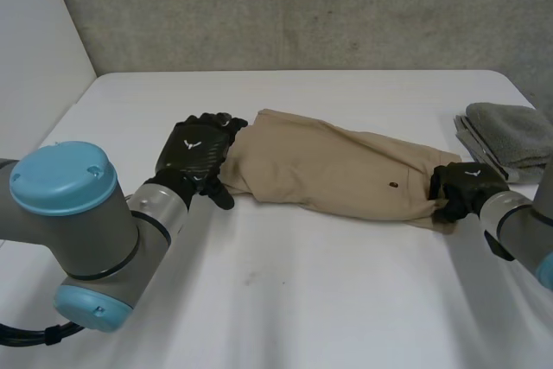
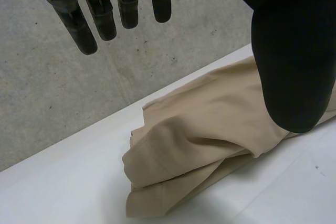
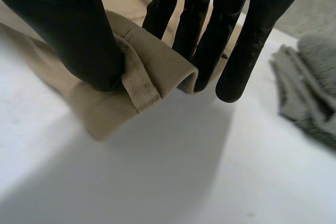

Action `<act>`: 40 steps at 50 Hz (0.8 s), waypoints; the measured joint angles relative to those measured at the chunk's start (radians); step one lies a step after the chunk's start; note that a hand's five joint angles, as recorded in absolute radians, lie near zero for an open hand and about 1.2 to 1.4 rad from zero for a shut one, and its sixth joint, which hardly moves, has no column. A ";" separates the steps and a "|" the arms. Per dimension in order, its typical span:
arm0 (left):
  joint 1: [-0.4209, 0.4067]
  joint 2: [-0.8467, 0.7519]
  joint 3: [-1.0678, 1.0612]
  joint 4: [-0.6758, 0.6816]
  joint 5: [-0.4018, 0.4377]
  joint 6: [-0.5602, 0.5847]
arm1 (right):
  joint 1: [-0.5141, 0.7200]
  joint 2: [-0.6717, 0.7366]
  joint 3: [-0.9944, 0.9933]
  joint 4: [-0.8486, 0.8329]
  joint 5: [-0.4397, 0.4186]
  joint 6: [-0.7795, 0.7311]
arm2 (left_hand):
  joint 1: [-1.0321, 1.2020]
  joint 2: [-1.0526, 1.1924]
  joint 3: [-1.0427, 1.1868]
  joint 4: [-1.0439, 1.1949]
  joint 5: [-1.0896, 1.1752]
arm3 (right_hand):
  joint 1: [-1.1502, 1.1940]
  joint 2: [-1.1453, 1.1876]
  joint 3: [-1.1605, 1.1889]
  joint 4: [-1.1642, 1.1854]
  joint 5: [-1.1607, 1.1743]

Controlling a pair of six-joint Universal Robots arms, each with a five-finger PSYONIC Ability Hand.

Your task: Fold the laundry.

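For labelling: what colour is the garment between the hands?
The garment is plain tan, seen best in the head view.

Body check: left arm (image 1: 130, 226) and right arm (image 1: 518, 229) have grey cylindrical joints with round light-blue caps. Matte black left hand (image 1: 197, 151) and right hand (image 1: 467, 186), small white emblem on each back.

A plain tan garment (image 1: 328, 170) is seen between the hands, marked by one small dark dot near the right hand (image 1: 462, 186). That hand and the left hand (image 1: 197, 149) are black, each with a small white emblem on its back. A grey folded cloth (image 1: 510, 134) is seen just beyond the right hand. The table (image 1: 285, 300) is white and the wall (image 1: 302, 6) mottled grey.
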 measured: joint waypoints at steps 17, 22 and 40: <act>0.003 0.054 -0.029 -0.012 -0.007 0.004 | -0.131 -0.203 -0.014 0.057 0.017 -0.466 | 0.000 0.000 0.000 0.000 0.000 | 0.117 0.025 0.009 0.001 0.062; 0.009 0.064 -0.032 -0.010 -0.007 0.007 | -0.018 -0.195 -0.099 0.060 0.021 -0.559 | 0.000 0.000 0.000 0.000 0.000 | 0.128 0.025 0.020 0.001 0.062; 0.043 0.051 0.116 0.000 -0.012 0.007 | 0.502 0.183 -0.552 0.114 -0.197 -0.542 | 0.000 0.000 0.000 0.000 0.000 | -0.086 -0.252 -0.222 -0.265 -0.151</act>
